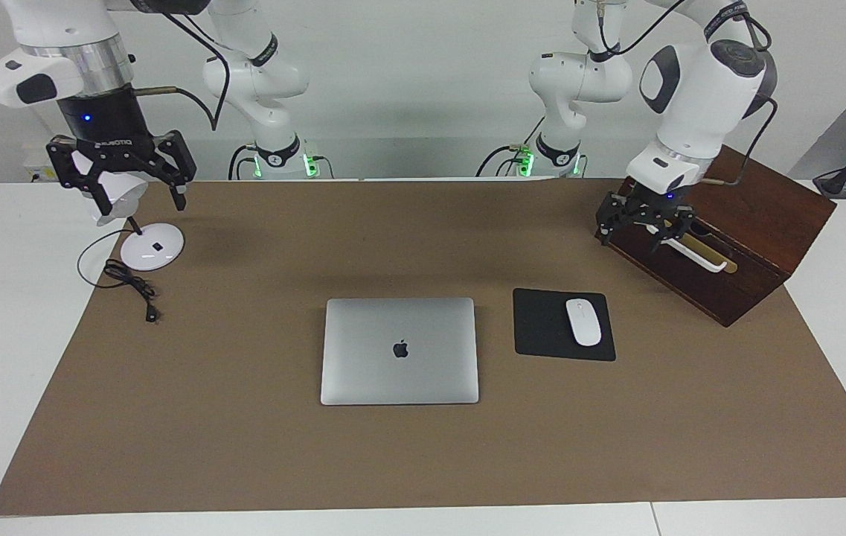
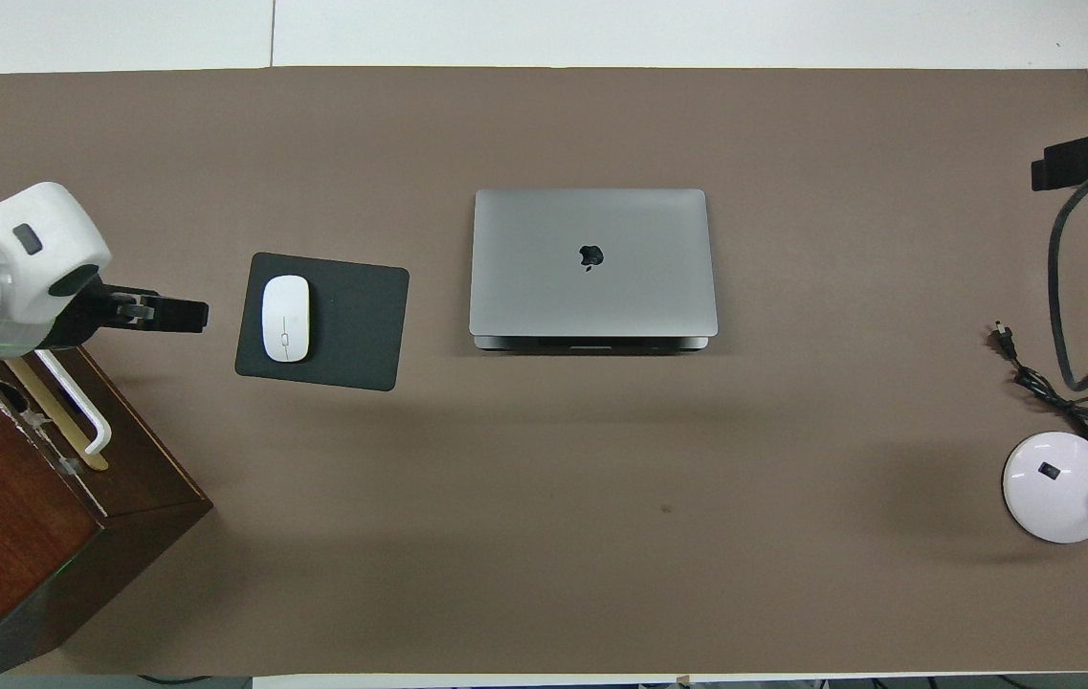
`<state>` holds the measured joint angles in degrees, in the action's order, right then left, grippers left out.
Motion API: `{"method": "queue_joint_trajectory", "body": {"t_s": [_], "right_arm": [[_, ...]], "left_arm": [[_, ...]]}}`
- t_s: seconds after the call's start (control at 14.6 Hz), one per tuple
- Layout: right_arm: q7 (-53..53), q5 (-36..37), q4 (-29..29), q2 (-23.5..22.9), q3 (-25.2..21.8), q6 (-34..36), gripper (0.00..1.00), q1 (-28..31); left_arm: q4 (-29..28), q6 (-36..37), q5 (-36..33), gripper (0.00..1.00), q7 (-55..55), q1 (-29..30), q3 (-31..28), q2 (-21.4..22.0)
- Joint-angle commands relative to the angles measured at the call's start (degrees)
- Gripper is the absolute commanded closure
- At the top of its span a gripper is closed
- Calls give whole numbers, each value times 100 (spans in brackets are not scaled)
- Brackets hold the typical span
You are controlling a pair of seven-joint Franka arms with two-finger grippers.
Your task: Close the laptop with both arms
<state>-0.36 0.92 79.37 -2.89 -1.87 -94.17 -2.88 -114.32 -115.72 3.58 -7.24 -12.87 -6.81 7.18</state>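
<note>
I read the laptop (image 1: 399,351) as fully shut: lid flat on the base, apple logo up, lying mid-mat on the brown table cover (image 1: 244,447). Beside it, toward the left arm's end of the table, sits the black mouse pad (image 1: 542,327) w/ the white mouse (image 1: 583,321) on it; pad and laptop are near but apart. Left gripper (image 1: 646,223) hangs over the mat beside the wooden box (image 1: 757,238) at that end, near the white handle (image 1: 694,257) on the box's sloped face; fingers spread, nothing pinched, and I can't confirm contact w/ the handle. In the overhead view the same gripper (image 2: 156,312) shows as a dark claw projecting from the white wrist, well apart from the laptop (image 2: 591,268). Right gripper (image 1: 138,179) is raised near the desk lamp at the right arm's end, fingers spread wide, holding nothing; the lamp's white shade shows between the links. A black cable (image 1: 129,286) w/ plug lies on the mat just beside the lamp base. Both arms are well clear of the laptop; neither touches it.
</note>
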Motion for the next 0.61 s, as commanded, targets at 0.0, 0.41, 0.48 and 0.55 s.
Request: {"method": "queue_joint_trajectory", "body": {"t_s": [0.0, 0.41, 0.48, 0.55], "right_arm": [[414, -127, 597, 420, 99, 57, 0, 147], [212, -13, 290, 280, 99, 488, 0, 113], [194, -13, 298, 289, 108, 497, 0, 113], [186, -13, 298, 280, 108, 497, 0, 113]], "left_arm": [[6, 190, 20, 0, -5, 450, 66, 126], [41, 409, -15, 0, -5, 1102, 48, 302], [198, 610, -163, 0, -5, 1102, 48, 302], [469, 917, -426, 0, -23, 1085, 57, 275]]}}
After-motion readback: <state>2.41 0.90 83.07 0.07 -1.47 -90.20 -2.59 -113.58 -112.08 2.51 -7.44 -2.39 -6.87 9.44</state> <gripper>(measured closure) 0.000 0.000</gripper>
